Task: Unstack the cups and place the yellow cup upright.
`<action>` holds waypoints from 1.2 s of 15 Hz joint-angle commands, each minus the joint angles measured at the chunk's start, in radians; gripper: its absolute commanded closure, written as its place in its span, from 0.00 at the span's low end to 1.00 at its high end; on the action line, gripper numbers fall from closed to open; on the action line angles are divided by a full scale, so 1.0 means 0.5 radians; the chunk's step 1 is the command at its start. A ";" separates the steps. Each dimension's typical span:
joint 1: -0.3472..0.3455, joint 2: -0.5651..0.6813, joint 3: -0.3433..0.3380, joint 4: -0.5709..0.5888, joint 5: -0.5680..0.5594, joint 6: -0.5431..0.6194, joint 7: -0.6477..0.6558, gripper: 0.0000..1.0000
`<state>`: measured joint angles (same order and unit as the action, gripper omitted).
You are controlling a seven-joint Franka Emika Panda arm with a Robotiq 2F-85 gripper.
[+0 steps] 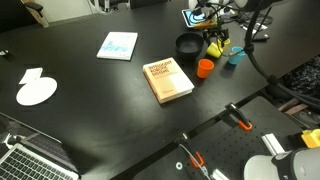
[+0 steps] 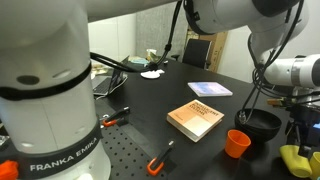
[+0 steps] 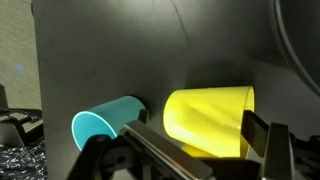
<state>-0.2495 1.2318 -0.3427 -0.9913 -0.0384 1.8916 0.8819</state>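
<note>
The yellow cup [image 3: 208, 115] lies on its side between my gripper's [image 3: 205, 148] two fingers, which are only starting to close. The light blue cup [image 3: 105, 122] stands upright just beside it, apart from it, with its mouth toward the wrist camera. In both exterior views the gripper [image 1: 216, 36] [image 2: 300, 128] is over the yellow cup [image 1: 215, 48] [image 2: 297, 157] at the table's far end. The orange cup [image 1: 205, 68] [image 2: 237, 143] stands upright alone. The light blue cup [image 1: 235, 56] is beside the yellow one.
A black bowl [image 1: 187, 44] [image 2: 263, 124] stands next to the cups. A brown book [image 1: 169, 80] [image 2: 195, 119] lies mid-table, with a blue booklet [image 1: 118, 45] and white paper [image 1: 37, 92] beyond. A laptop [image 1: 30, 158] sits at the table's corner.
</note>
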 commanded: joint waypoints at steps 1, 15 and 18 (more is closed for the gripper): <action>0.001 0.064 -0.034 0.129 -0.030 -0.078 0.028 0.36; -0.054 0.037 0.040 0.216 0.067 -0.241 -0.050 0.93; -0.083 -0.007 0.095 0.217 0.137 -0.290 -0.118 0.94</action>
<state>-0.2627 1.2424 -0.3359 -0.9044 -0.0115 1.7782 0.8704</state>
